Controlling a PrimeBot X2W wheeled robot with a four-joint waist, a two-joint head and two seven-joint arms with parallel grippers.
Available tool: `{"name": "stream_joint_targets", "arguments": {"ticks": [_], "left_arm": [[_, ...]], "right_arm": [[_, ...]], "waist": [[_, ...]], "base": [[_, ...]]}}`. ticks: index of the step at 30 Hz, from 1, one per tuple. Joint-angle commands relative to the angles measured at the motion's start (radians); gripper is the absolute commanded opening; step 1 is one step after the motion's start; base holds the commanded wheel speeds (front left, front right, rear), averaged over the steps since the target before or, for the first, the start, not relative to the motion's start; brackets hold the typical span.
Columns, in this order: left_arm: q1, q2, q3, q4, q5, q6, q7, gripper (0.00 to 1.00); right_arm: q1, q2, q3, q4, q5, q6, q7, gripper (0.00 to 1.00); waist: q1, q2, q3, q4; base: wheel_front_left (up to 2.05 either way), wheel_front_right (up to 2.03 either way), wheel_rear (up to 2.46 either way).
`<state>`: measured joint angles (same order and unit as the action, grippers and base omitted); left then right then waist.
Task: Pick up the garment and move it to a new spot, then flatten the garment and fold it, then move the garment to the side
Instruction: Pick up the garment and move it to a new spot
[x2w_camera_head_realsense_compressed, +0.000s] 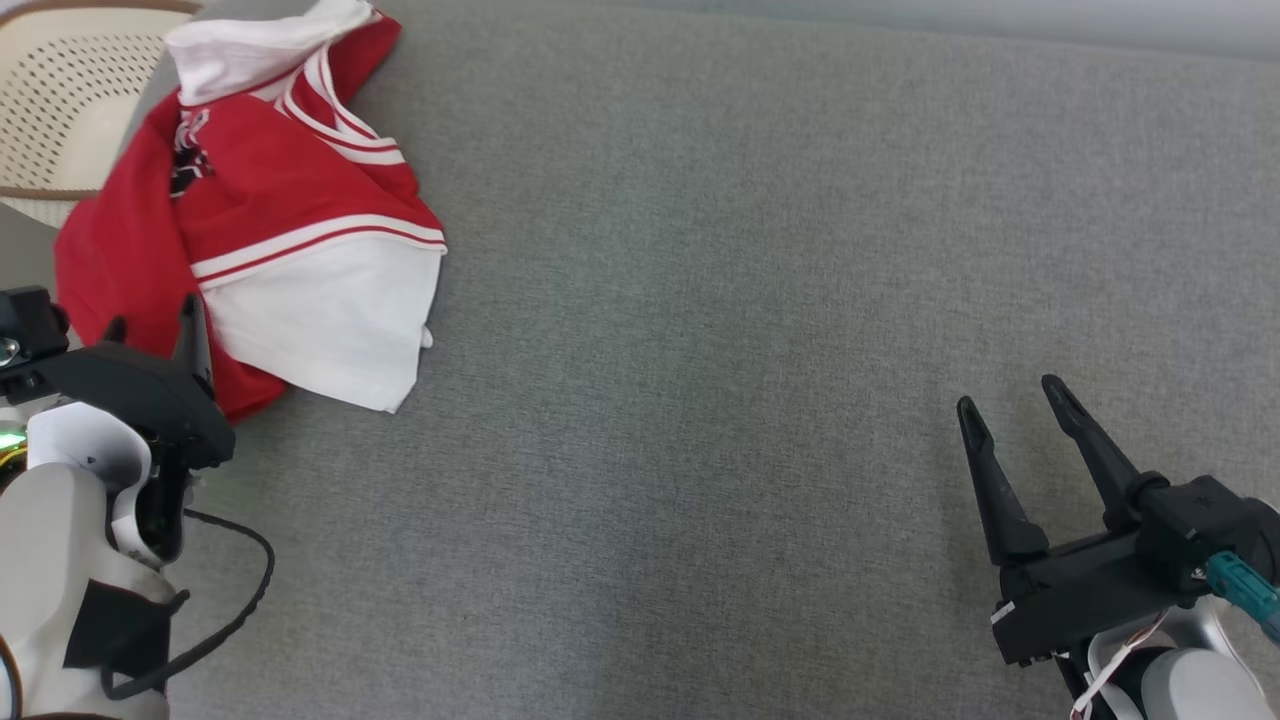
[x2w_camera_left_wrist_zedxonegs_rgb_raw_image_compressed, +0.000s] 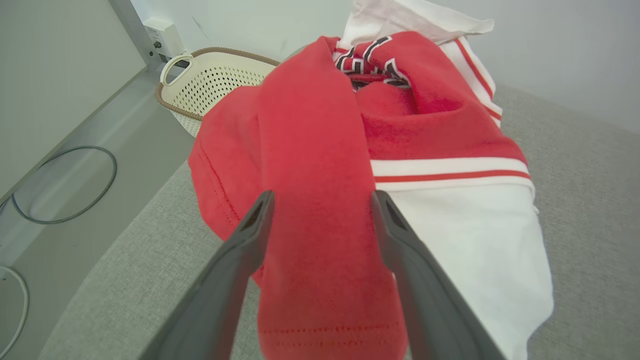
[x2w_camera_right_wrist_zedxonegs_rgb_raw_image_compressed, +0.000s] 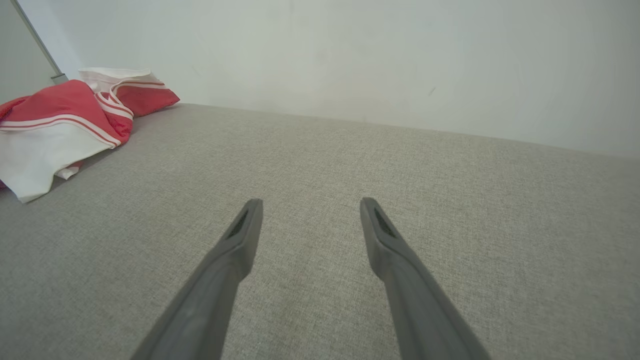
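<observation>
A red fold of the garment (x2w_camera_head_realsense_compressed: 250, 200) is straddled by the left gripper (x2w_camera_left_wrist_zedxonegs_rgb_raw_image_compressed: 322, 196), spread wide, nothing clamped; the right gripper (x2w_camera_head_realsense_compressed: 1008, 394) is held equally wide, empty, well apart.

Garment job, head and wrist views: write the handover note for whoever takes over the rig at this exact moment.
Left gripper: open, its fingers on either side of a red fold at the garment's near edge, not closed on it.
Right gripper: open, holding nothing, over bare grey surface well away from the garment.
Garment: red and white, crumpled in a heap at the surface's far left, next to a cream basket.
Done: approach only; nothing is gripped or lifted.
Left: close on the fold, carry the garment to a new spot, flatten it, fold it, move it aside.
</observation>
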<state>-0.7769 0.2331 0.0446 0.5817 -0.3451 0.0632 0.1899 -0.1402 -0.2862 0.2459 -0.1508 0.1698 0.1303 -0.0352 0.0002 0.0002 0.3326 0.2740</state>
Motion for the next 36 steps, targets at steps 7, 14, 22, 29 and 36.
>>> {"name": "stream_joint_targets", "arguments": {"ticks": [7,14,22,29,36], "left_arm": [[-0.044,0.007,0.020,0.135,-0.042,-0.015,-0.037,1.00],[-0.083,0.024,0.016,0.174,-0.029,-0.019,-0.133,0.00],[-0.106,0.049,0.004,0.079,0.005,-0.003,-0.237,0.00],[-0.069,0.045,-0.035,-0.129,0.045,0.015,-0.288,0.00],[0.003,0.022,-0.098,-0.394,0.082,0.027,-0.260,0.00]], "right_arm": [[-0.026,-0.010,0.005,-0.005,0.012,0.001,0.004,1.00],[-0.028,-0.010,0.002,0.000,0.017,0.001,0.003,1.00],[-0.008,0.015,-0.004,0.022,0.016,0.001,-0.003,1.00],[0.006,0.043,-0.015,0.036,0.008,0.001,-0.017,1.00],[0.009,0.070,-0.043,0.045,0.002,0.001,-0.033,1.00]], "waist": [[-0.0002,-0.0002,0.046,-0.019],[-0.0002,-0.0002,0.038,-0.015],[-0.0002,-0.0002,-0.015,-0.004],[-0.0002,-0.0002,-0.073,-0.009],[-0.0002,-0.0002,-0.114,-0.037]], "base": [[0.00,0.00,0.00],[0.00,0.00,0.00],[0.00,0.00,0.00],[0.00,0.00,0.00],[0.00,0.00,0.00]]}}
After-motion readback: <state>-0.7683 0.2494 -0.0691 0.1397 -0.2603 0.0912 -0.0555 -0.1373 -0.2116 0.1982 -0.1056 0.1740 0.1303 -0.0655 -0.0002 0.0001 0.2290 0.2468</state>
